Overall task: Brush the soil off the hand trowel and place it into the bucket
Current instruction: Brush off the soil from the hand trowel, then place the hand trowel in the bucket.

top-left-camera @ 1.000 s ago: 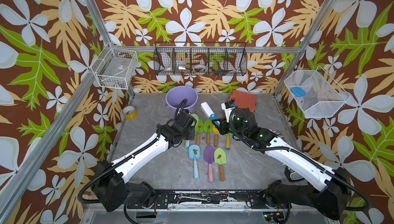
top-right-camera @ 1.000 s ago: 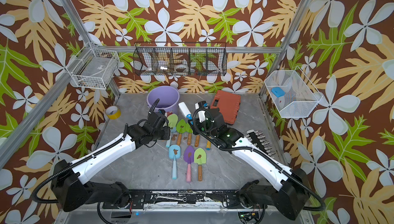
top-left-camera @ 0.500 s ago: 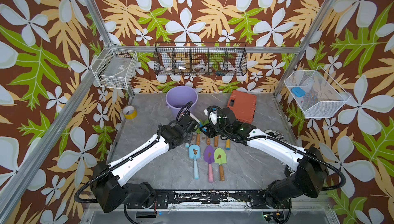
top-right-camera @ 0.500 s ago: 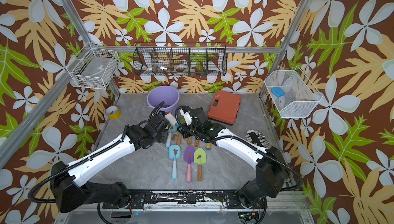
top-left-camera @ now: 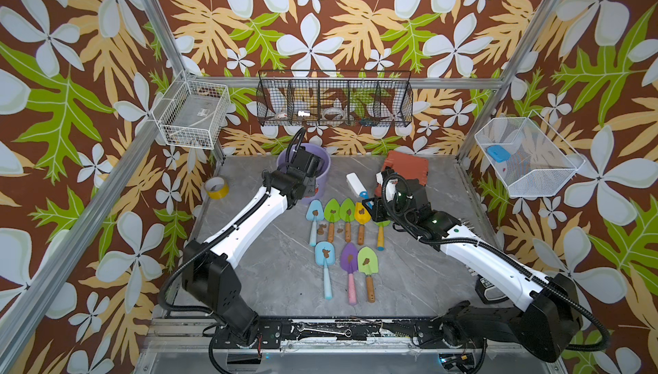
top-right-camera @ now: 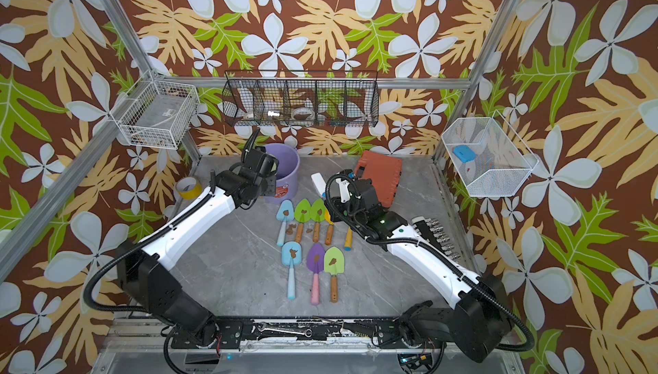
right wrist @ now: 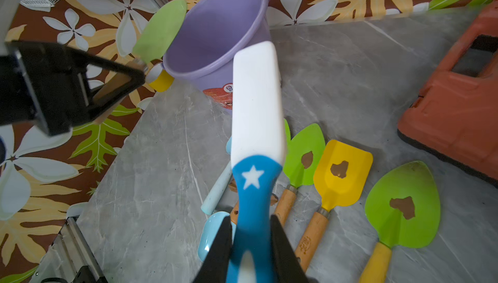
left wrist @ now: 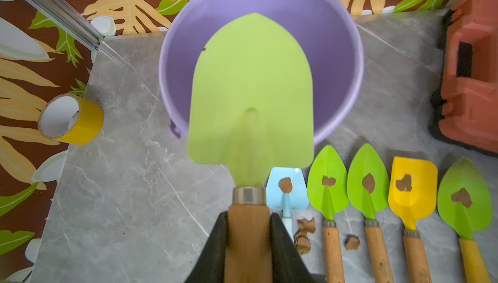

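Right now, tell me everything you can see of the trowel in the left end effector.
The light-green trowel has a broad flat blade with a pointed tip, a silver ferrule and a wooden handle. The blade looks clean bar one tiny dark speck. The left end effector is shut on the handle, holding it off the table, tip toward the lilac bucket, not yet inside.

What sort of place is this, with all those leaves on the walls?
Probably a staged robot test booth, not a real shed: leaf-printed wall panels on an aluminium frame, two white-and-black robot arms, and coloured hand trowels laid in rows.
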You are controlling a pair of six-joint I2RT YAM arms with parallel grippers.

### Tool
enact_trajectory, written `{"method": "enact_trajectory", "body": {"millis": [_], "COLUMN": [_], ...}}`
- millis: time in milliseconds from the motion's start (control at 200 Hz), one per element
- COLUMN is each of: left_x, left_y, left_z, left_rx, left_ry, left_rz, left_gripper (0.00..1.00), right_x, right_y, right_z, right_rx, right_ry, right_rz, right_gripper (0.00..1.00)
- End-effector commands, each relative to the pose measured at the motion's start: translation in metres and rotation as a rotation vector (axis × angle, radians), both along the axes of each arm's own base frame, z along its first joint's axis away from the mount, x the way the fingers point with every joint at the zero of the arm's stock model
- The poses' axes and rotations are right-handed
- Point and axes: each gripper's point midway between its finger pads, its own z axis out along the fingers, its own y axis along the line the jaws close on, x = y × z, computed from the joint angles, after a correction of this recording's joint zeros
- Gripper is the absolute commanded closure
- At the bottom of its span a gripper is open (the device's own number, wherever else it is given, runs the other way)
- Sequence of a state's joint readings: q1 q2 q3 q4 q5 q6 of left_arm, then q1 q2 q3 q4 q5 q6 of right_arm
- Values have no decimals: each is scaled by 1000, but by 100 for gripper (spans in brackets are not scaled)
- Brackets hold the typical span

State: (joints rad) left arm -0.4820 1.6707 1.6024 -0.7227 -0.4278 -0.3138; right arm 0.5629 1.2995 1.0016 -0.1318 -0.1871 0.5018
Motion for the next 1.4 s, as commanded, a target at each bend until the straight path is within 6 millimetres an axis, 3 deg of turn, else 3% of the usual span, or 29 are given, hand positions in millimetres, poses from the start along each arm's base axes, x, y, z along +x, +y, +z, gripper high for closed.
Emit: {"method": "enact_trajectory", "body": {"millis": [0,75,170,360,415,510,631,791,896,1011,1176,1396], "left_x": [21,35,50,59,56,38,-9,-75,-98,-103,-96,-93], "left_y": [4,3,-3,-1,1,3,-14,-36,-43,-40,-56,-57], "left_z": [-1,-5,-2,15,20,26,14,-43,-85,-115,-136,-171], "left_rx": [-6,-18,-23,-10,-12,-29,-66,-126,-197,-192,-207,-145], "left_ry": [13,29,21,-8,-16,-37,-78,-33,8,35,54,125], "left_rz": [35,50,46,68,72,64,5,-30,-33,-21,-76,-68], "left_gripper": [100,95,72,47,47,55,57,56,53,51,50,50], "right_x": [3,4,5,6,6,4,-1,-7,-10,-14,-15,-16], "right_y": [3,5,6,6,5,5,3,4,6,14,23,23], "right_z": [7,4,3,1,-1,1,-1,-11,-17,-21,-24,-21], "right_rx": [41,44,43,37,36,47,54,61,63,54,57,63], "right_ry": [-20,-18,-20,-21,-19,-20,-19,8,20,24,33,27], "right_rz": [-3,1,7,13,11,13,15,23,22,35,51,47], "right_gripper": [100,100,100,100,100,100,100,100,100,100,100,100]}}
